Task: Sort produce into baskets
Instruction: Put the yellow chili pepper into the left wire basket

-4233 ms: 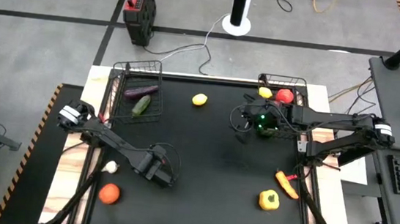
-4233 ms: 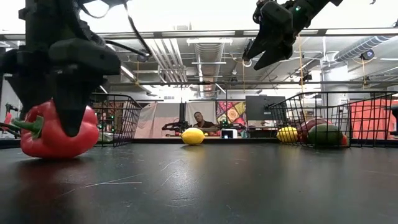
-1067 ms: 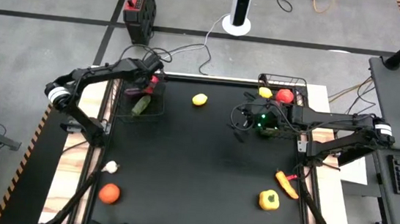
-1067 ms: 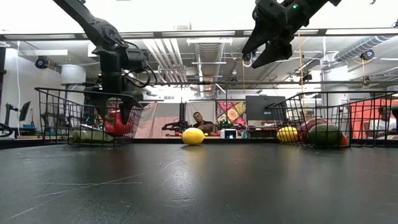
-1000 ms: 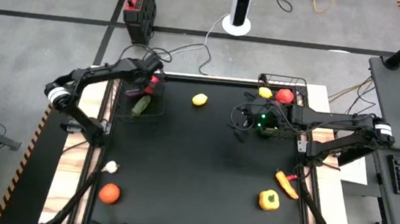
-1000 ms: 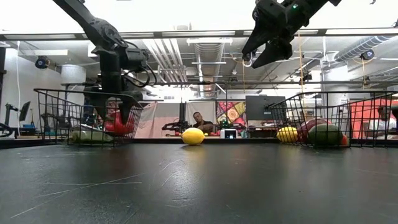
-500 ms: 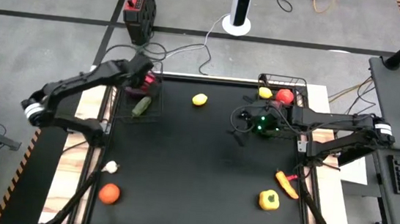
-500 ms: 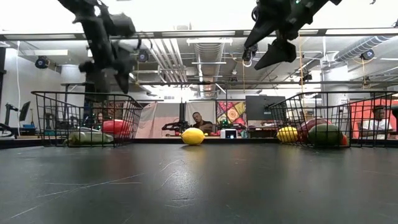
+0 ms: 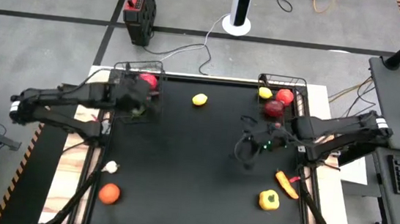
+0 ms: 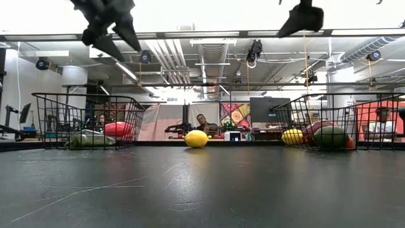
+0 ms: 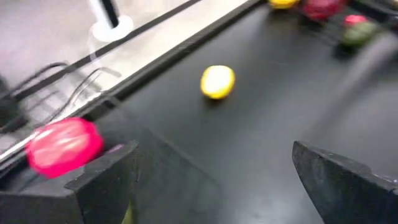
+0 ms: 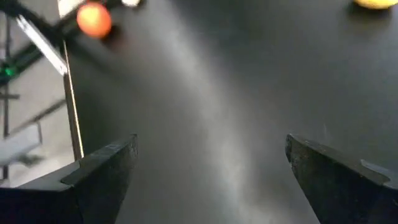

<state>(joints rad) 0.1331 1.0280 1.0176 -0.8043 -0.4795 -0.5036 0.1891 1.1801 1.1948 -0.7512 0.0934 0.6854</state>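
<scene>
Both baskets [image 9: 126,69] hold some produce, six pieces such as the lemon [image 9: 200,99] remain on the desk [image 9: 194,177], and both tools [image 9: 134,95] hang spread apart and empty.

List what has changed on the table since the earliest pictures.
The left gripper carried the red pepper from the near left of the table to the left basket, let it go and pulled back, open. The right gripper moved from beside the right basket toward the table's middle, open. The lemon, tomato, garlic and yellow pepper stayed put.
</scene>
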